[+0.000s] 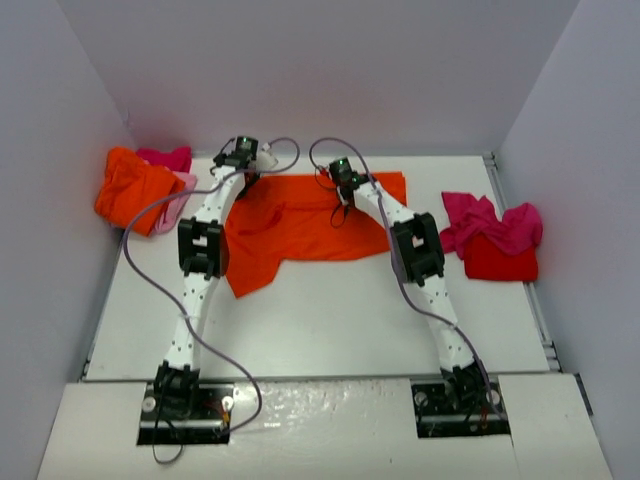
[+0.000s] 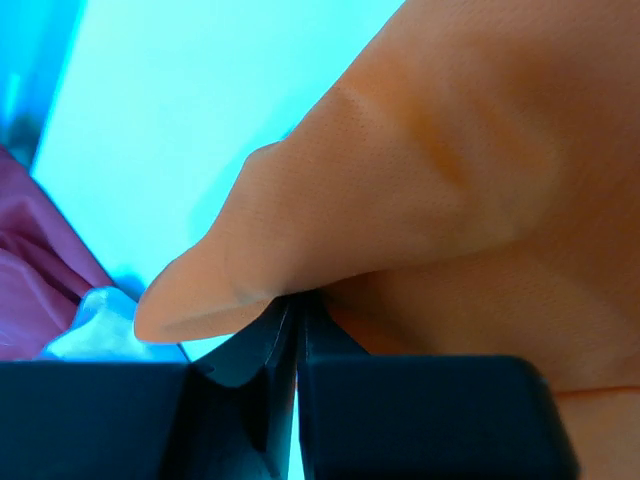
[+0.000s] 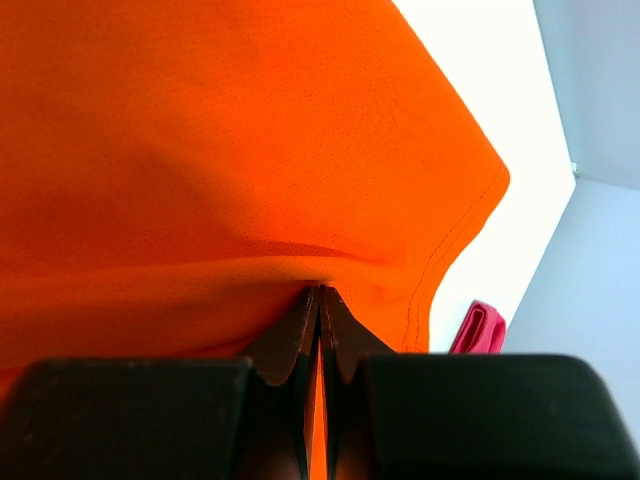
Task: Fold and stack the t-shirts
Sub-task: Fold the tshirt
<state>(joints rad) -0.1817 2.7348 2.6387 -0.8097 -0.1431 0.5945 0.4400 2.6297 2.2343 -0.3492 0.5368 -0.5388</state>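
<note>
A bright orange t-shirt lies spread on the table's far middle. My left gripper is shut on its far left edge, and the pinched orange cloth covers much of the right side of the left wrist view. My right gripper is shut on the same shirt near its far right part, with a fold of orange cloth between the jaws. A crumpled pile of orange, magenta and pale pink shirts lies at the far left. A magenta shirt on a red one lies at the right.
Grey walls close in the table on the left, back and right. The left pile sits against the left wall, the right pile by the table's right edge. A magenta fold shows beyond the orange hem.
</note>
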